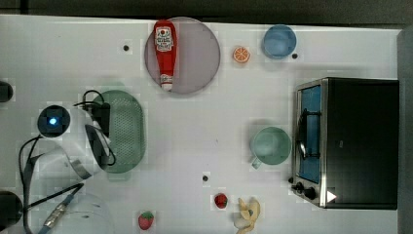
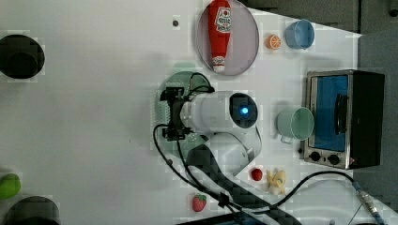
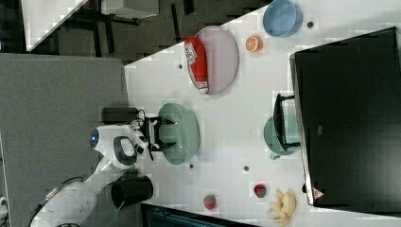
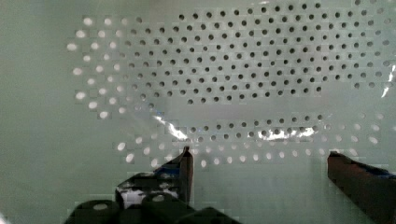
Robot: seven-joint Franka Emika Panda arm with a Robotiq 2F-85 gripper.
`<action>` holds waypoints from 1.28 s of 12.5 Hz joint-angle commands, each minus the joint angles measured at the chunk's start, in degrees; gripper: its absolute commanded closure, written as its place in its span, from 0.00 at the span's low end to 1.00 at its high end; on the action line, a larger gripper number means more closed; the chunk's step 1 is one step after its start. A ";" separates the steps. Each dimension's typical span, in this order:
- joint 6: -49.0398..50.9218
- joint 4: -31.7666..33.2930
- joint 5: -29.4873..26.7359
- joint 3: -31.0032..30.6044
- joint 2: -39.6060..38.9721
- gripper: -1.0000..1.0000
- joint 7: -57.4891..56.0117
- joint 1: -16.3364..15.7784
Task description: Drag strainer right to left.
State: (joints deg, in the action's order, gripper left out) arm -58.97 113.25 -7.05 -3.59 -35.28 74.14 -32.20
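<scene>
Strainer (image 4: 243, 79) perforations close beneath the wide-spread hand (image 4: 259, 161) in wrist view, mostly uncovered from above.

Premises: a robot test bench dressed as a kitchen, not a working one. A white table (image 1: 204, 146) carries a toaster oven (image 1: 348, 142) as the main fixture. Beside its door stands a green mug (image 1: 271, 145); near its knobs lie a toy banana (image 1: 248, 213) and toy strawberries (image 1: 220, 200). Well apart from the toaster oven, a ketchup bottle (image 1: 164, 53) lies on a grey plate (image 1: 195, 58). The table has bolt holes (image 1: 126, 48), and arm cabling (image 2: 187, 173) crosses it.
</scene>
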 commanded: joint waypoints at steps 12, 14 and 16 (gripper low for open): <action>14.57 -9.27 -2.02 1.61 3.40 0.00 -7.74 -5.93; 21.66 -9.29 -2.01 5.03 10.65 0.00 -15.30 -5.47; 28.17 -9.29 -2.01 9.11 18.49 0.00 -24.85 -4.72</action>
State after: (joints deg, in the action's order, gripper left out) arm -31.95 107.26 -8.74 2.29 -24.69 59.03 -39.87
